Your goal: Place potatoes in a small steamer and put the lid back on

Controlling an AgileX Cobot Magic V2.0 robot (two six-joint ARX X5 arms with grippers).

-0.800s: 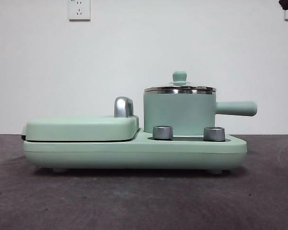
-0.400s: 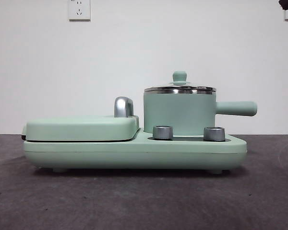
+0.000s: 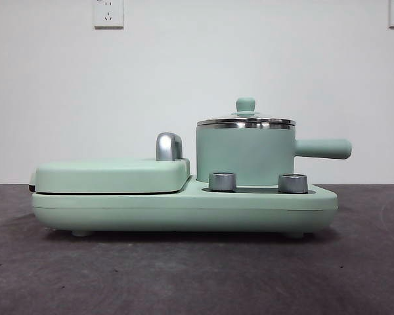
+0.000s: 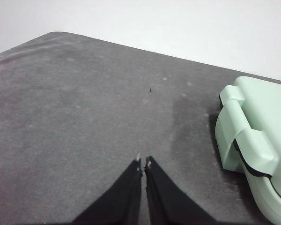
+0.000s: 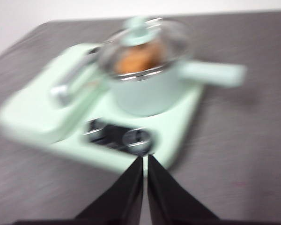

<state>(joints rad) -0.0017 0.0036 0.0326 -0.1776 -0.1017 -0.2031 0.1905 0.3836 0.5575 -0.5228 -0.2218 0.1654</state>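
The mint-green small steamer (image 3: 245, 156) stands on the right half of the cooker base (image 3: 184, 207), its handle pointing right. The glass lid (image 3: 245, 120) with its green knob sits on the steamer's rim. In the blurred right wrist view the orange-brown potato (image 5: 138, 57) shows through the lid (image 5: 143, 38), inside the steamer (image 5: 147, 91). My right gripper (image 5: 144, 158) is shut and empty, pulled back above the table in front of the cooker. My left gripper (image 4: 143, 162) is shut and empty over bare table, beside the griddle end of the cooker.
A closed flat griddle plate (image 3: 111, 175) with a chrome handle (image 3: 169, 146) fills the base's left half. Two steel knobs (image 3: 222, 182) sit in front of the steamer. Its hinged corner (image 4: 253, 140) lies near my left gripper. Dark grey table all around.
The black arm tip at the top right corner of the front view has gone out of view. The steamer, lid and cooker have not moved.
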